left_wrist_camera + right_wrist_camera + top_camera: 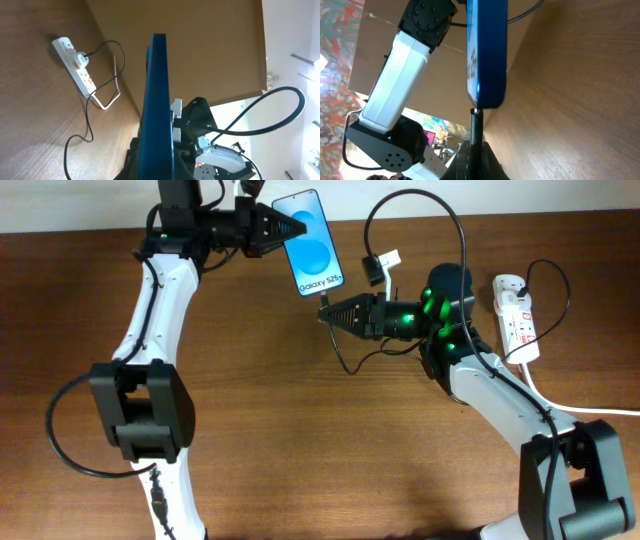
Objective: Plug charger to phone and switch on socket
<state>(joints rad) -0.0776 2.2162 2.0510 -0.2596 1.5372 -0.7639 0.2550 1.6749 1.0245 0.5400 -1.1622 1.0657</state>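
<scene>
The phone, blue screen reading "Galaxy S25", is held above the table at the back by my left gripper, which is shut on its left edge. It shows edge-on in the left wrist view and in the right wrist view. My right gripper is shut on the charger's black plug tip, whose end touches the phone's bottom edge. The thin black cable loops back to the socket, a white power strip at the right, also in the left wrist view.
The socket's thick white cord runs off to the right edge. A black camera sits on a white mount on the right arm. A black cable loops by the left arm's base.
</scene>
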